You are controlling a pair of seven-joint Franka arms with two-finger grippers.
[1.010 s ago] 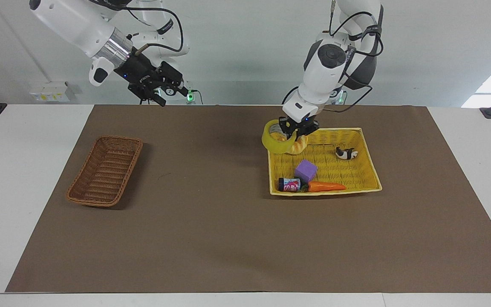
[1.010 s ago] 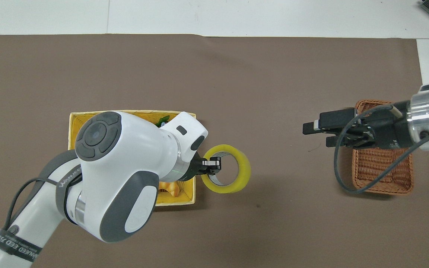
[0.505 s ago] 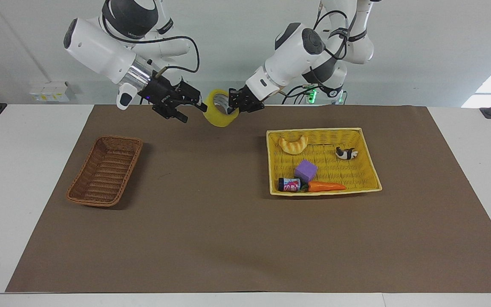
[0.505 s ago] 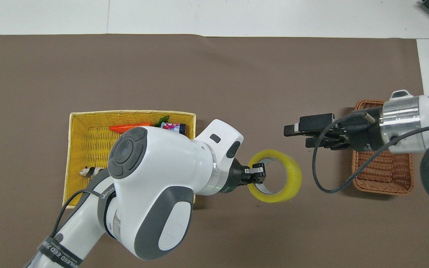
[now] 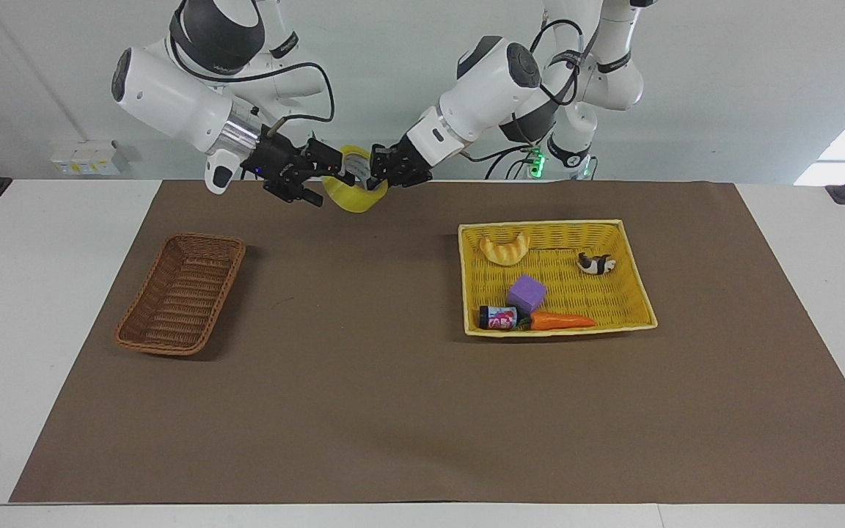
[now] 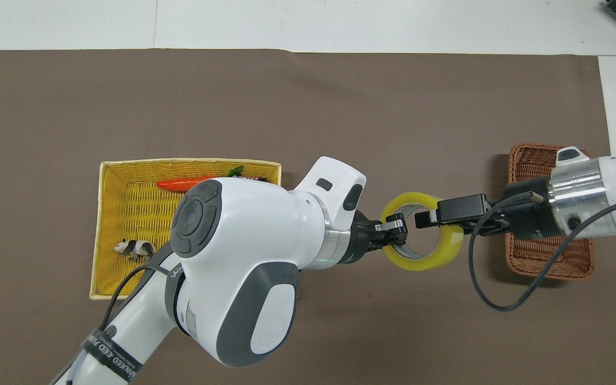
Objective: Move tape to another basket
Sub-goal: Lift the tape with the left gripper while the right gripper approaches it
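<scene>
Both grippers (image 5: 382,174) (image 5: 327,176) raised, nearly tip to tip

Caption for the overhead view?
Mid-air handover: left gripper holds the tape as right gripper reaches its rim.

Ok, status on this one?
Left gripper shut on tape, in the air mid-table. Right gripper at the roll's rim, grip unclear. Basket waiting; nothing in the way.

White tabletop (image 5: 56,308) covered across its middle by a brown mat (image 5: 364,381). Two baskets rest on the mat, well apart: a brown wicker basket (image 5: 181,293) toward the right arm's end and a yellow basket (image 5: 631,271) toward the left arm's end.
</scene>
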